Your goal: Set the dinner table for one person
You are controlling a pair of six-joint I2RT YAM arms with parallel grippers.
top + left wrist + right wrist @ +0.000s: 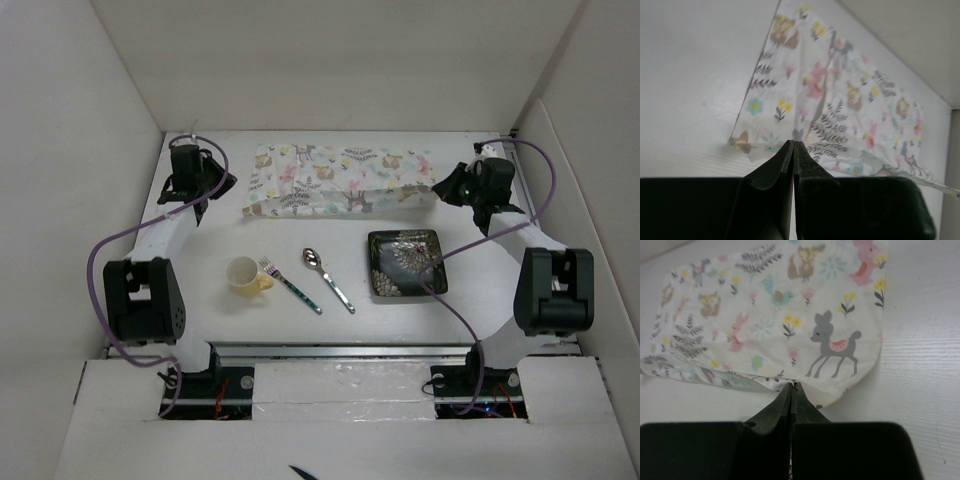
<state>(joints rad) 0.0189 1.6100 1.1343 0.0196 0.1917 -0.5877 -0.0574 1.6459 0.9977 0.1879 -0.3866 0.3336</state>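
Placemat (340,180) cloth looks light and floppy, so you've got your right gripper (792,386) pinched fully shut on its near edge, toward the right end, and your left gripper shut but off the cloth, at the far side of the hard, slick dinner table (300,325) it'll probably slide across easily.

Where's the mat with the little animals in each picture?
Top external: the animal placemat at the far middle of the dinner table.
Left wrist: centre and right, above the shut jaws.
Right wrist: upper left and centre, above the shut jaws.
Shared landmark: the white dinner table around it.
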